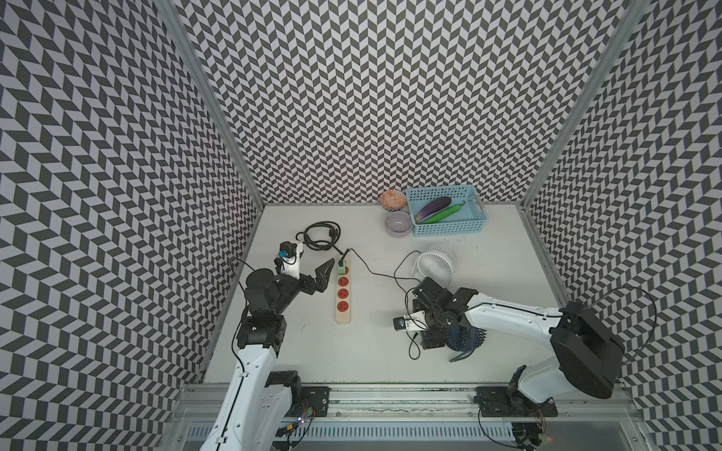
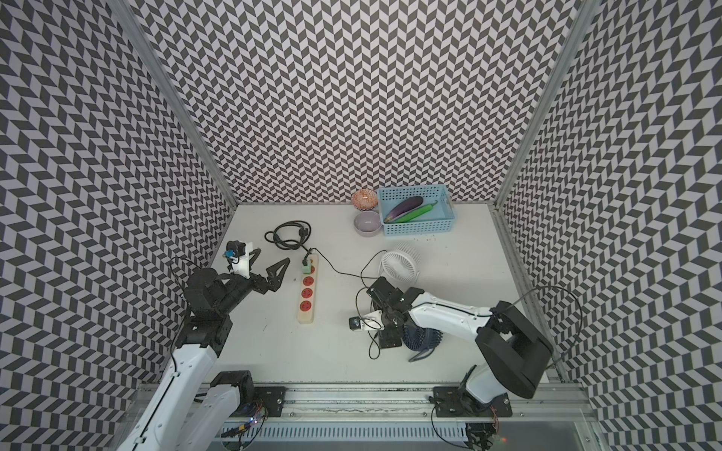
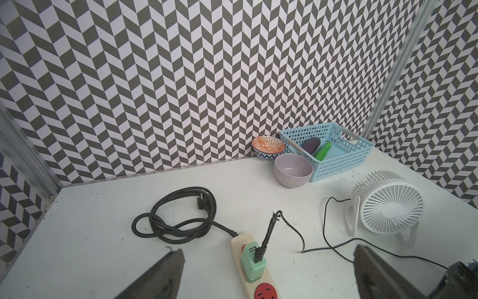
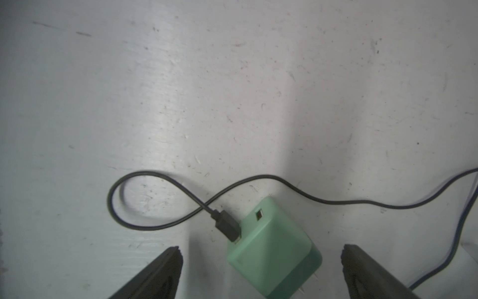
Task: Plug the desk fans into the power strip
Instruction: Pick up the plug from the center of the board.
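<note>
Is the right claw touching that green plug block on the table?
Apart. The right wrist view shows the green adapter lying between the open fingers of the right gripper, with bare table on both sides.

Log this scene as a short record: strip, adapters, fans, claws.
power strip: lying flat, three sockets free
plugged adapter: green, in far end socket
loose adapter: green, cable attached, prongs bare
left claw: open, empty, beside plugged adapter
right claw: open, straddling loose adapter, not touching
white fan: upright, beyond right claw
dark blue fan: partly hidden under right arm
</note>
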